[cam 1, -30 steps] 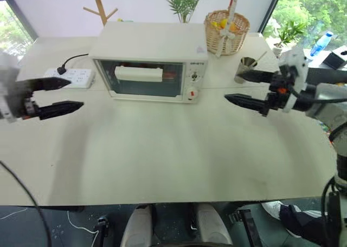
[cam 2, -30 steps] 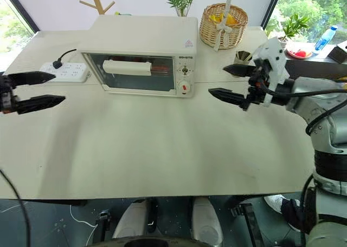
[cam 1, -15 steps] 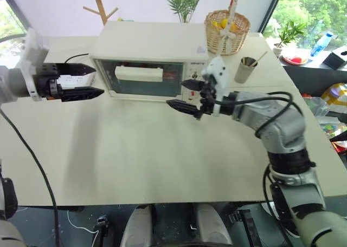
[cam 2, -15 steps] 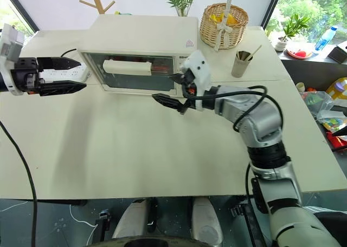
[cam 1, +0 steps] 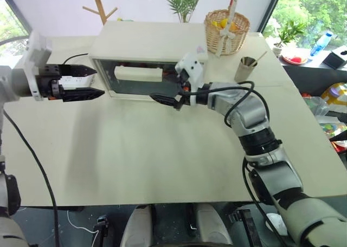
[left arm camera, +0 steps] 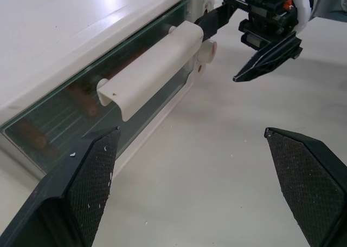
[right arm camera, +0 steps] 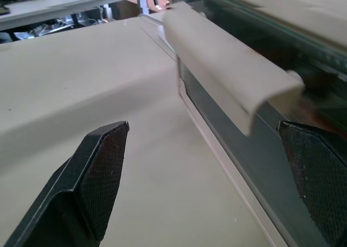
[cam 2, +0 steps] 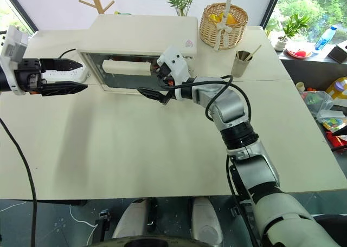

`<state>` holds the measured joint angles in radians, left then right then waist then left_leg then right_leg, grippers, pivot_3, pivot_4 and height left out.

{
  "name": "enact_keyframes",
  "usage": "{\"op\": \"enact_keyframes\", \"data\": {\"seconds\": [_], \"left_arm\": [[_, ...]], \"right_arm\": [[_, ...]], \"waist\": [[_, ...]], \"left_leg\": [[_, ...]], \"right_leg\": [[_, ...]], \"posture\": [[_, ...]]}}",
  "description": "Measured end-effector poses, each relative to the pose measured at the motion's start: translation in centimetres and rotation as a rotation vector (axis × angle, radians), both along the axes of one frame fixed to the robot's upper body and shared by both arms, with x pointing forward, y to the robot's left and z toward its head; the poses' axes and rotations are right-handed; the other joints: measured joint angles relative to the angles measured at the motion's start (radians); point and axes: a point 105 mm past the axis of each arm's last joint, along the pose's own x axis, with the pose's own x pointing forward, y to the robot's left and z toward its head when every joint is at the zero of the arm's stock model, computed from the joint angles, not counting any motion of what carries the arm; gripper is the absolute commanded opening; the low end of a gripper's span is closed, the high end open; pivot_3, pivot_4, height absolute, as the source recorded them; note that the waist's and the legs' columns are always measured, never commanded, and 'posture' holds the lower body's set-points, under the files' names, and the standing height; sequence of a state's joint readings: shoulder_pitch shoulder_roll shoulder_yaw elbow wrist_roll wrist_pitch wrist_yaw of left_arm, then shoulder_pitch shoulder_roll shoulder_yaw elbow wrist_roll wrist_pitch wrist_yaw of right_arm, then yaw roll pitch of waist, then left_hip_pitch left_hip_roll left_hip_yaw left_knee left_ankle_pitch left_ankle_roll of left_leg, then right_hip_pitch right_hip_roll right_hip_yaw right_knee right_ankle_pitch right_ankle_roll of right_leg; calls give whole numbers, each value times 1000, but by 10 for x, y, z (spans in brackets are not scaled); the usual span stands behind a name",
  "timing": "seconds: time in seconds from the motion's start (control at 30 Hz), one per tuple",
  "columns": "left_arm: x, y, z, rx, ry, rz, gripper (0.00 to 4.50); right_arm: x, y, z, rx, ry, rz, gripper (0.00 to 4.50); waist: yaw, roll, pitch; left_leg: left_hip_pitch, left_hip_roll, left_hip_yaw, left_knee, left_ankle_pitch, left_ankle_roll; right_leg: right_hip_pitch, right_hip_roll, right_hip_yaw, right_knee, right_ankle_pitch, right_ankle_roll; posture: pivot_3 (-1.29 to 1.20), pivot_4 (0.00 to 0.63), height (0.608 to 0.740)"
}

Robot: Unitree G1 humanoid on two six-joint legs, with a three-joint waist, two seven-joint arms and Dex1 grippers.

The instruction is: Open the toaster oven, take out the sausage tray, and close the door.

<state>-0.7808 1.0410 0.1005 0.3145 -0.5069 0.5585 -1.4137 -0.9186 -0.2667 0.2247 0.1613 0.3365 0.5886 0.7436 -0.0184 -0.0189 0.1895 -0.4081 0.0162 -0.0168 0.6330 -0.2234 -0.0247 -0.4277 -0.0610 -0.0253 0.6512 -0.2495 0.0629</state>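
Observation:
The cream-white toaster oven stands at the back middle of the table, and its glass door is shut. The door's bar handle runs across the upper glass. Behind the glass the sausage tray shows dimly, with reddish-brown sausages on it. My right gripper is open in front of the door. The right end of the handle lies just ahead, between its fingers, untouched. My left gripper hovers open and empty to the left of the oven, pointing toward the door.
A white power strip with a black plug lies behind my left gripper. A wicker basket and a metal cup stand to the right of the oven. The table in front of the oven is bare.
My right gripper swung left from beside the oven to the door front, by the handle's right end. My left gripper came in toward the oven, then held still.

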Motion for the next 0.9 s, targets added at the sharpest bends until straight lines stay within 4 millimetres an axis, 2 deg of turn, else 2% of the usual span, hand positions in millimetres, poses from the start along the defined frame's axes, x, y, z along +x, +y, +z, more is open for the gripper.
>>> {"op": "enact_keyframes", "data": {"seconds": [0.1, 0.33, 0.4, 0.47, 0.6, 0.67, 0.9], "left_arm": [[2, 1, 0, -6, -2, 8, 4462], [9, -1, 8, -25, -24, 14, 4462], [12, -3, 11, -34, -34, 10, 3929], [15, -5, 14, -56, -38, 5, 3124], [24, -8, 20, -80, -52, 9, 995], [28, -10, 17, -56, -59, 7, 75], [40, -15, -14, 117, -54, -6, 75]], "right_arm": [[-6, 7, 1, 0, -13, 49, 4500], [-26, 9, -8, -16, -25, 131, 4500], [-30, 9, -11, -16, -21, 143, 4500], [-33, 9, -13, -17, -17, 147, 4500], [-40, 10, -21, -11, 0, 147, 4500], [-44, 10, -26, -8, 11, 143, 4500], [-50, 10, -32, -3, 37, 121, 4500]], "waist": [[0, 0, 0], [-4, 0, 0], [-5, 0, 0], [-5, 0, 0], [-5, 0, 0], [-4, 0, 0], [-2, 0, 0]], "left_leg": [[0, 0, 0, 0, 0, 0], [0, 0, -1, 0, 0, 0], [0, 0, -1, -1, 0, 0], [0, 0, -1, -1, 0, 0], [0, 0, -1, 0, 0, 0], [0, 0, -1, 0, 0, 0], [0, 0, -1, 0, 0, 0]], "right_leg": [[0, 0, 0, 0, 0, 0], [-1, 1, 0, 1, 0, 0], [-1, 1, 0, 1, 0, 0], [-1, 1, 0, 1, 0, 0], [-1, 1, 0, 1, 0, 0], [-1, 1, 0, 1, 0, 0], [-1, 1, 0, 2, 0, 0]], "posture": [[0, 150, 740], [0, 150, 740], [0, 150, 740], [0, 150, 740], [0, 150, 740], [0, 150, 740], [0, 150, 740]]}}
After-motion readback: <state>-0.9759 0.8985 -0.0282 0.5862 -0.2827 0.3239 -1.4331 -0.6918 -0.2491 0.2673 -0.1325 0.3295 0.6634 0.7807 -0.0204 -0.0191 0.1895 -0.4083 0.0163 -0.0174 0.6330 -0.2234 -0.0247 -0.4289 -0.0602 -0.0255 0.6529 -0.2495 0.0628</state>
